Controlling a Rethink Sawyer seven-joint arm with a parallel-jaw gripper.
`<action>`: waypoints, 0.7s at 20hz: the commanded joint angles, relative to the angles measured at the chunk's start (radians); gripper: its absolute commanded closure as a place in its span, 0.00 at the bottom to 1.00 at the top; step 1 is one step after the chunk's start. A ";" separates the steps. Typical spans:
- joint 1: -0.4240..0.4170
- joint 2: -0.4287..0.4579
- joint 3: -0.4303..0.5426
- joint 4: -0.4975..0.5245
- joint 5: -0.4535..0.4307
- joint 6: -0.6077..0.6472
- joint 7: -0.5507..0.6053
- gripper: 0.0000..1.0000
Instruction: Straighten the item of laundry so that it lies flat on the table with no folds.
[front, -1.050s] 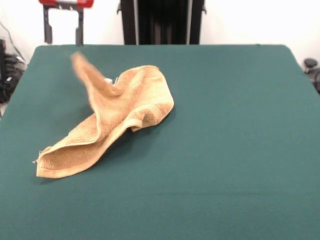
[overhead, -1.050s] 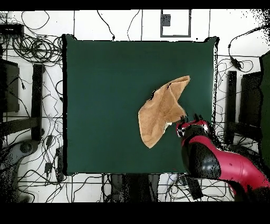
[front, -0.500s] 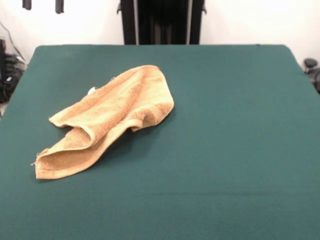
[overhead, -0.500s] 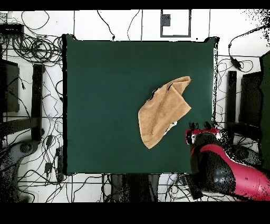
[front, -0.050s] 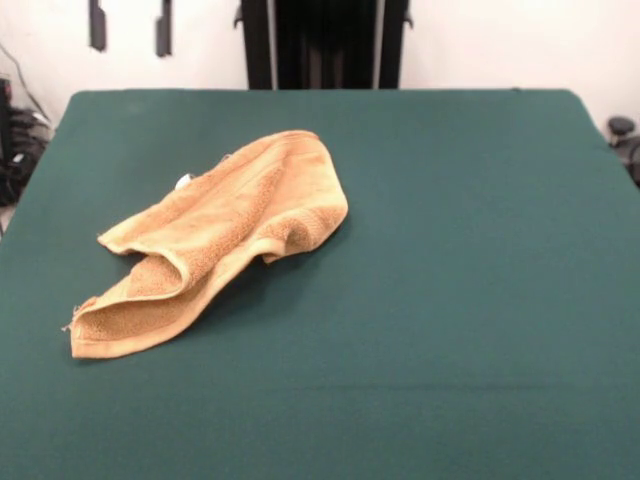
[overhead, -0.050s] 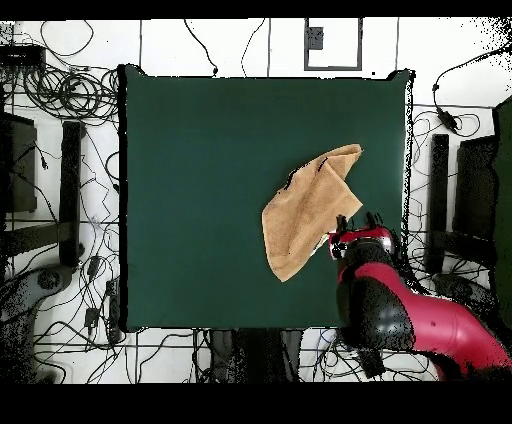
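The item of laundry (front, -0.050s: 220, 225) is a tan-orange terry towel lying crumpled on the left half of the green table (front, -0.050s: 450, 250). One edge is doubled over in a thick fold toward its lower left end, and a small white tag (front, -0.050s: 183, 181) peeks out at its far edge. From above, the towel (overhead, -0.050s: 305, 210) sits right of the table's (overhead, -0.050s: 190, 180) middle. My gripper (front, -0.050s: 129, 28) hangs open above the table, holding nothing. In the overhead view the gripper (overhead, -0.050s: 357, 232) is just beside the towel's corner nearest the robot base.
Tangled cables (overhead, -0.050s: 60, 90) and black stands (overhead, -0.050s: 70, 190) lie on the floor around the table. The red and black arm (overhead, -0.050s: 400, 320) reaches in over the table's edge from the bottom right of the overhead view.
The towel corner that hung in the air a second ago has dropped outward onto the table. The gripper rose, then came back down and toward the towel.
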 joint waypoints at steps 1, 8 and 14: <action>0.084 0.218 -0.024 -0.022 -0.065 -0.146 0.164 0.00; 0.125 0.247 -0.062 -0.033 -0.036 -0.207 0.180 0.00; 0.149 0.284 -0.082 -0.041 -0.023 -0.270 0.192 0.00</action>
